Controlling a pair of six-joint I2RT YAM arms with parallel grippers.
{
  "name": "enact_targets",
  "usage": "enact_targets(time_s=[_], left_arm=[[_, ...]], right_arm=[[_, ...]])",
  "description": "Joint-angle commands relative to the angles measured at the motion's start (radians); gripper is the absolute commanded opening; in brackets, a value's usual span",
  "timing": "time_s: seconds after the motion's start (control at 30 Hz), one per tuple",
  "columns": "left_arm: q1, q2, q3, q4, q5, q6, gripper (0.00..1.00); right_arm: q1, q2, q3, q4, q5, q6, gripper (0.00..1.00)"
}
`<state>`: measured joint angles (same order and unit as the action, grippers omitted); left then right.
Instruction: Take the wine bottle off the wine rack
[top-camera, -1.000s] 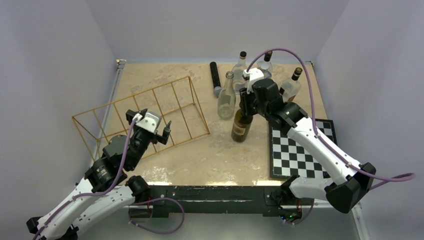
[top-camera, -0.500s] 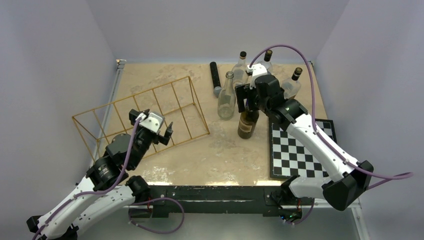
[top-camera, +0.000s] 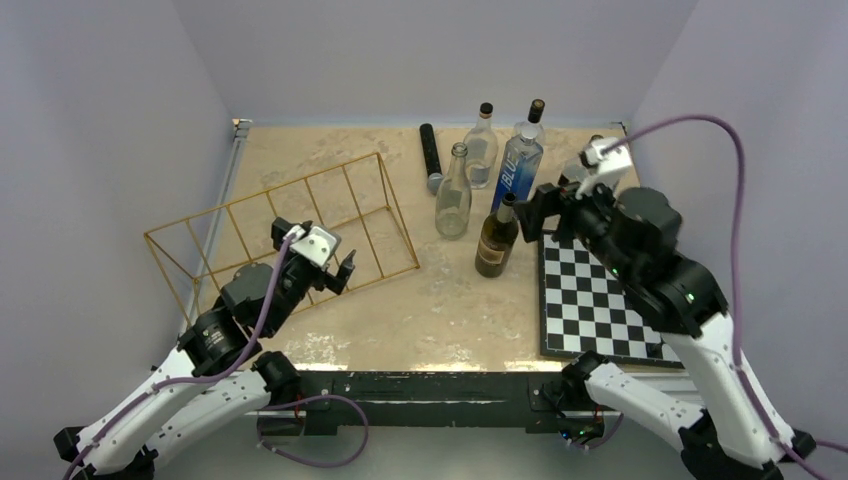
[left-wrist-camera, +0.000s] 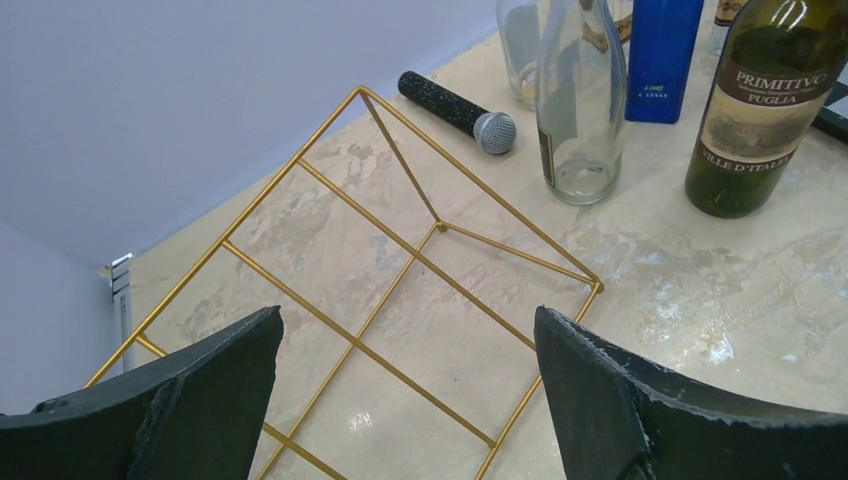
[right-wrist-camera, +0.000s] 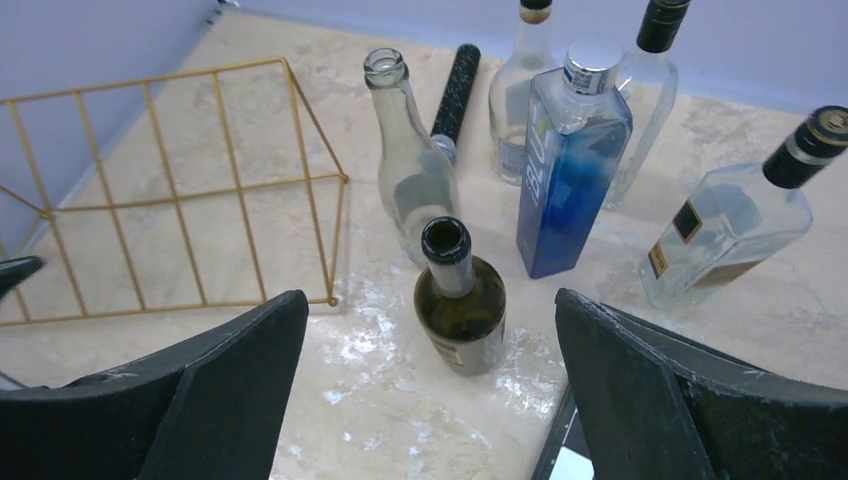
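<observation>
The dark green wine bottle (top-camera: 497, 240) (left-wrist-camera: 755, 110) (right-wrist-camera: 462, 300) stands upright on the table, right of the gold wire wine rack (top-camera: 290, 230) (left-wrist-camera: 400, 250) (right-wrist-camera: 180, 200) and apart from it. The rack's bays that show hold nothing. My right gripper (top-camera: 540, 208) (right-wrist-camera: 430, 297) is open, raised in front and to the right of the bottle, touching nothing. My left gripper (top-camera: 318, 250) (left-wrist-camera: 408, 320) hovers open over the rack's near right corner, with only wire and table between its fingers.
A clear glass bottle (top-camera: 453, 195), a blue bottle (top-camera: 517, 165) and other clear bottles (top-camera: 481, 140) crowd behind the wine bottle. A microphone (top-camera: 431, 155) lies at the back. A chessboard (top-camera: 600, 300) lies right of the wine bottle. A flat flask (right-wrist-camera: 720, 225) stands far right.
My right gripper has opened, let go of the wine bottle and pulled back up to the right. The bottle now stands alone. My left gripper drifted slightly right.
</observation>
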<state>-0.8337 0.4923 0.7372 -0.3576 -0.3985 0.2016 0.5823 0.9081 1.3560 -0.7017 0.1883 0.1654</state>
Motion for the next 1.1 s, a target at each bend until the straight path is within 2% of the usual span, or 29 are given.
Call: enact_targets(time_s=[0.0,0.13,0.3,0.7,1.07], left_arm=[[-0.002,-0.001,0.018,0.024,0.074,-0.018,0.99],[-0.001,-0.053,-0.028,0.1,0.175,-0.033,0.99],[-0.001,-0.116,-0.075,0.192,0.235,-0.071,0.99],[-0.001,-0.134,-0.081,0.205,0.239,-0.077,0.99],[-0.002,-0.132,-0.081,0.204,0.244,-0.072,0.99]], right_arm=[[-0.002,-0.141,-0.068,-0.06,-0.027,0.092,0.99],[-0.002,-0.217,-0.124,-0.089,-0.086,0.199,0.99],[-0.003,-0.284,-0.208,-0.043,-0.184,0.255,0.99],[-0.003,-0.267,-0.264,-0.03,-0.268,0.275,0.99],[-0.003,-0.287,-0.297,-0.011,-0.257,0.253,0.99]])
